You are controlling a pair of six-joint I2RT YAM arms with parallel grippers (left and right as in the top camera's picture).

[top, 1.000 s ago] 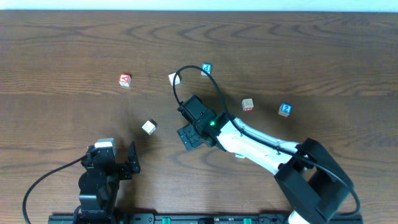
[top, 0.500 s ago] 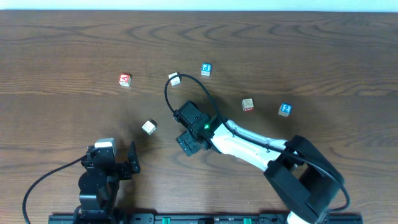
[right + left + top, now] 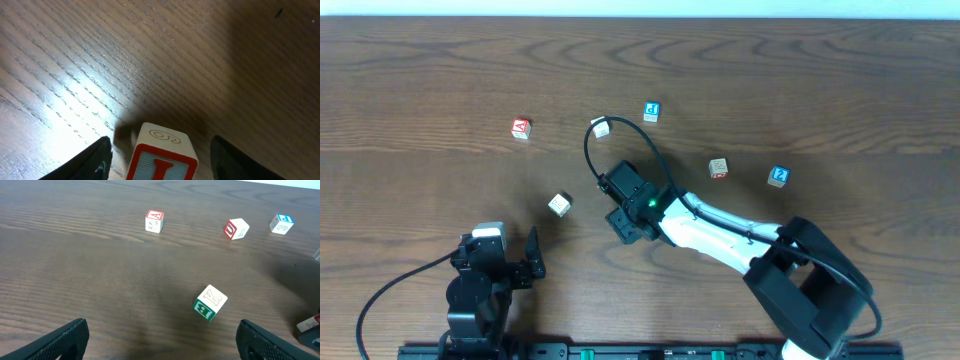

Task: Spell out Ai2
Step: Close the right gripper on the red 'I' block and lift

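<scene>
One I cube (image 3: 161, 142) sits ungripped inside your part-open right end effector (image 3: 160, 159), placed for pickup; left end effector (image 3: 162, 336) hangs wide open, empty.

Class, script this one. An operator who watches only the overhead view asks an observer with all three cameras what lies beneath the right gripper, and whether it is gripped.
Operator: The right gripper hides whatever is beneath it. What is there?
Observer: The right wrist view shows a red-framed I cube standing between its fingers.
Operator: Is it gripped?
Observer: Not yet. A gap shows on each side between finger and cube, so the jaws are open around it.
</scene>
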